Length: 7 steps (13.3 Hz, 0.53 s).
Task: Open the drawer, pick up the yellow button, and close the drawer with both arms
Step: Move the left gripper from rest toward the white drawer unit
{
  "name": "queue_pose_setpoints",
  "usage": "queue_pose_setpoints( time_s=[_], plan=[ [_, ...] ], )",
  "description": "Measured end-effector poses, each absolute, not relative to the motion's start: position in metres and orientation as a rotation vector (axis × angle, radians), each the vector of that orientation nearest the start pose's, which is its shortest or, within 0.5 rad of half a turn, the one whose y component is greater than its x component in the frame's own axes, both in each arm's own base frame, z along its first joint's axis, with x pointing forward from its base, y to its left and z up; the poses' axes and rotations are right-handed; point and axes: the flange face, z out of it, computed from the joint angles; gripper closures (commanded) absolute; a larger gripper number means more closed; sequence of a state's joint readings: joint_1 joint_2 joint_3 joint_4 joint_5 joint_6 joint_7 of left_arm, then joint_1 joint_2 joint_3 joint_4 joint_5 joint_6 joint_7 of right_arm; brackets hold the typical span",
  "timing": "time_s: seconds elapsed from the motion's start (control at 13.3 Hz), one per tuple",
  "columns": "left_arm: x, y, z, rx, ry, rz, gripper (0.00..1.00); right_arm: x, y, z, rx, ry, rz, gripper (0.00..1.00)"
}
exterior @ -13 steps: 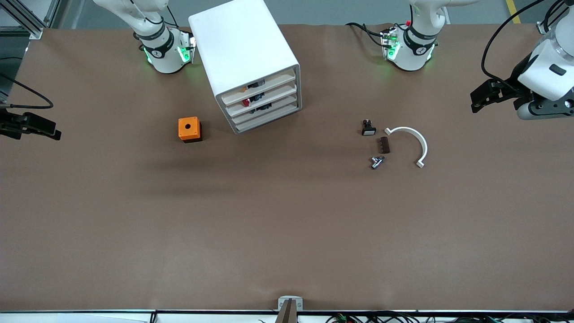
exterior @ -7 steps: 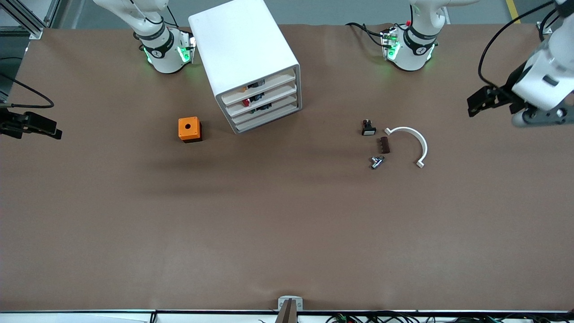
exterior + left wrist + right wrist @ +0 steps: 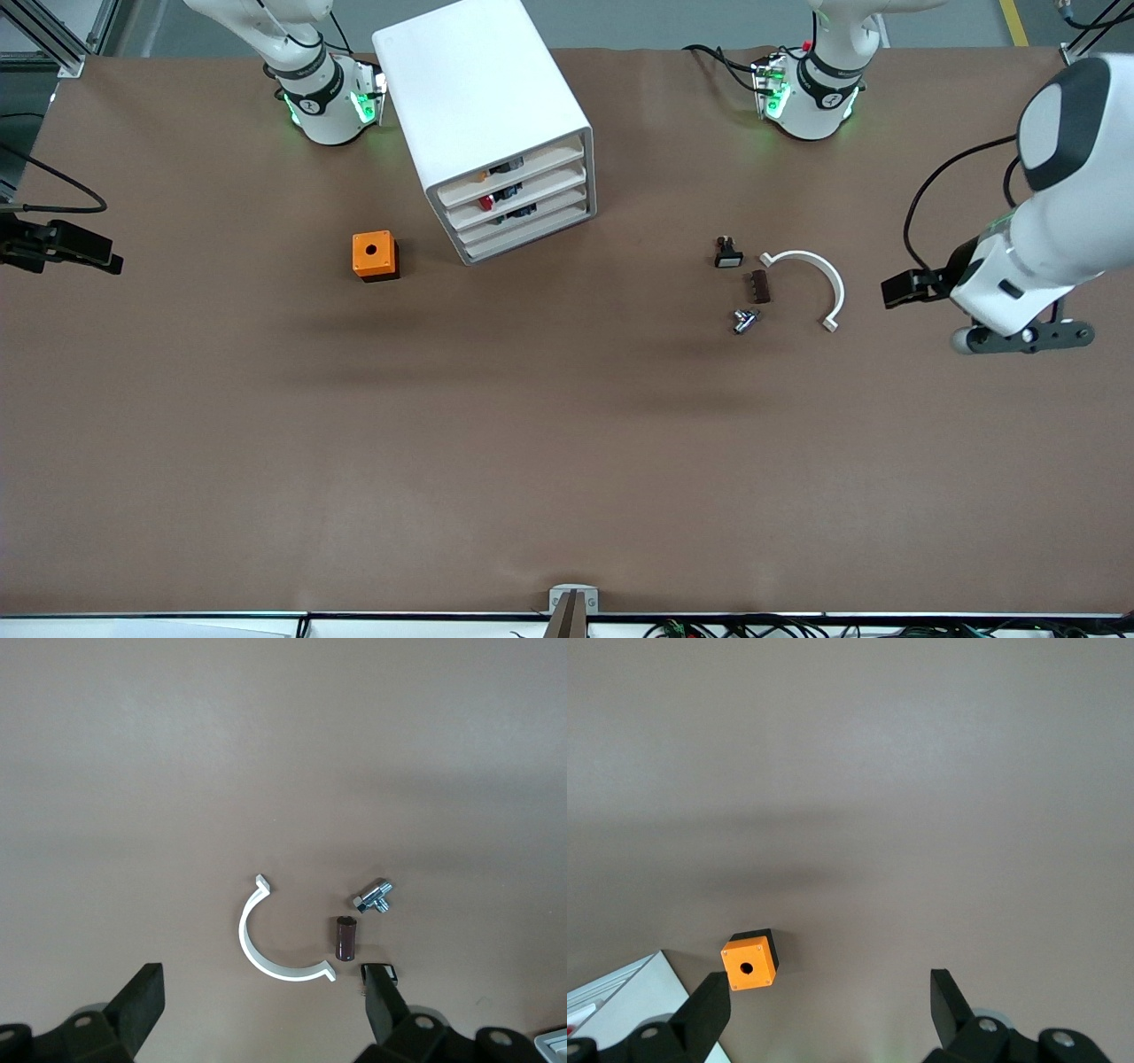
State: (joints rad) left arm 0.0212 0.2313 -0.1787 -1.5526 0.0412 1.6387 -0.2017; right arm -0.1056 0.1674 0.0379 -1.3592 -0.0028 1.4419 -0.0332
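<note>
right gripper (image 3: 93,255): waits with jaws spread, nothing held, over the table edge at the right arm's end
orange cube (image 3: 375,255): on the table beside the cabinet (image 3: 483,106)
drawer (image 3: 514,170): top tray, fully in
button (image 3: 484,176): orange-yellow speck inside that top drawer
clutter: white clip (image 3: 811,282) and small parts, toward the left arm's end
left gripper (image 3: 899,289): jaws wide, empty, over the table beside the white clip
risk: the cabinet looks light; pulling unbraced could drag it
</note>
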Motion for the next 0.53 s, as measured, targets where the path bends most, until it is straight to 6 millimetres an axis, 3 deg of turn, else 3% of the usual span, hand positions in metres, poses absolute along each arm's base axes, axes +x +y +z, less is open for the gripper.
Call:
queue_pose_setpoints(
  time_s=[0.23, 0.53],
  plan=[
    [0.629, -0.099, 0.462, -3.102, -0.138, 0.298, 0.0, 0.592, -0.043, 0.617, -3.132, 0.055, 0.114, 0.0],
    [0.643, -0.146, 0.399, -3.047, -0.473, 0.431, 0.0, 0.593, -0.042, 0.618, -3.132, 0.054, 0.109, 0.0]
  ],
)
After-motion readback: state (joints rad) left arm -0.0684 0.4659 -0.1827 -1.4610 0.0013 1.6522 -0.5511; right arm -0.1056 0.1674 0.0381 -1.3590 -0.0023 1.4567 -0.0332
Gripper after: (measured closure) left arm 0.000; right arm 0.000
